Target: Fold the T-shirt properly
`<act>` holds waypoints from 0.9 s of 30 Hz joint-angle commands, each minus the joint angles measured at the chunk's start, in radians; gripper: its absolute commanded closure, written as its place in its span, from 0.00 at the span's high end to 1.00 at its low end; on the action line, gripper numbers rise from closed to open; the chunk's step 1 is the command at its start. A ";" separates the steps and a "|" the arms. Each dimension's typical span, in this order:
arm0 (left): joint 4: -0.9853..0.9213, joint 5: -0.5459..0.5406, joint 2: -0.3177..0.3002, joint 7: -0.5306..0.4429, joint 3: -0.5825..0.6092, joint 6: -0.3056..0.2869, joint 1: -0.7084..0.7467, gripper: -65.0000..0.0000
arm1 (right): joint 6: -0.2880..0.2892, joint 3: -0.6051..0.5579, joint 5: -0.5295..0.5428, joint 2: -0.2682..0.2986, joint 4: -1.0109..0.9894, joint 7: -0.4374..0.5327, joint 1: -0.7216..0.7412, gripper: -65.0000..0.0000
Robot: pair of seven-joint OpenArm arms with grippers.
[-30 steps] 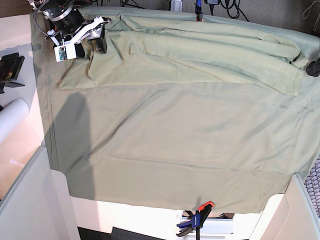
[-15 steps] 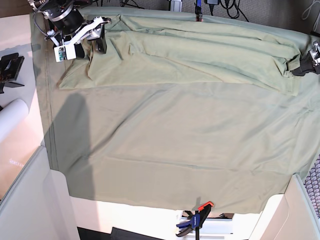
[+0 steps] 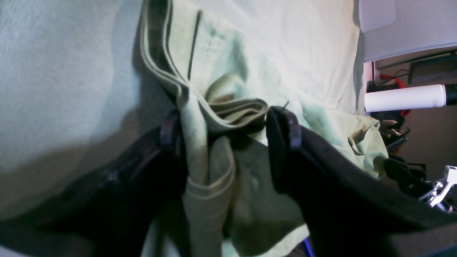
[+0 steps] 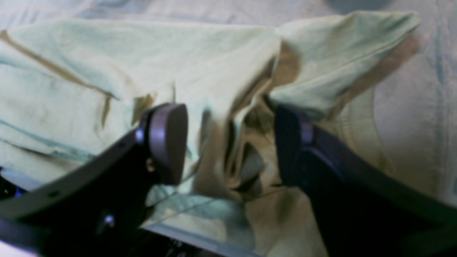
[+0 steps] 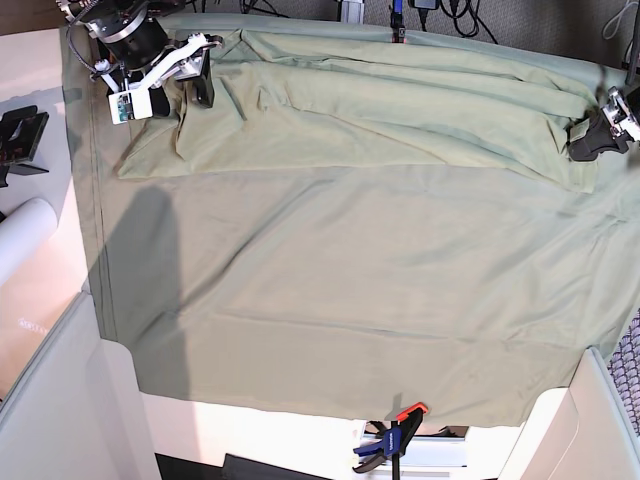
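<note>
And here's the shirt [image 5: 400, 115], a long folded band of pale green stretched across the top of the base view, lying on the grey-green cloth [image 5: 380, 260]! Over at the upper left of that frame, the right claw [image 5: 180, 98] is down at the band's bunched end, its fingers standing wide apart, with crumpled folds rising between them in the right wrist view. And at the upper right, the left claw [image 5: 582, 147] is right at the other end, fingers also apart! The left wrist view shows layered, curling edges of the shirt running up between its two dark tips. Down at the bottom of the base view, a red and blue clamp [image 5: 393, 440] sits by the cloth's near edge, and a white roll [image 5: 25, 235] lies at the left side.
</note>
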 commanded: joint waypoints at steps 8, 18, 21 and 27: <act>0.010 0.061 0.002 -0.076 0.080 -0.005 -0.005 0.14 | 0.000 0.006 0.011 0.006 0.017 0.026 0.005 0.59; 0.019 0.177 0.008 -0.125 0.069 -0.005 -0.024 0.00 | 0.000 0.006 0.011 0.006 0.017 0.031 0.005 0.59; 0.040 0.179 0.006 -0.125 0.034 -0.005 -0.036 0.00 | 0.000 0.006 0.007 0.006 0.017 0.037 0.005 0.59; 0.061 0.246 -0.018 -0.152 0.008 -0.005 -0.068 0.00 | 0.000 0.022 0.008 0.006 0.017 0.050 0.010 0.59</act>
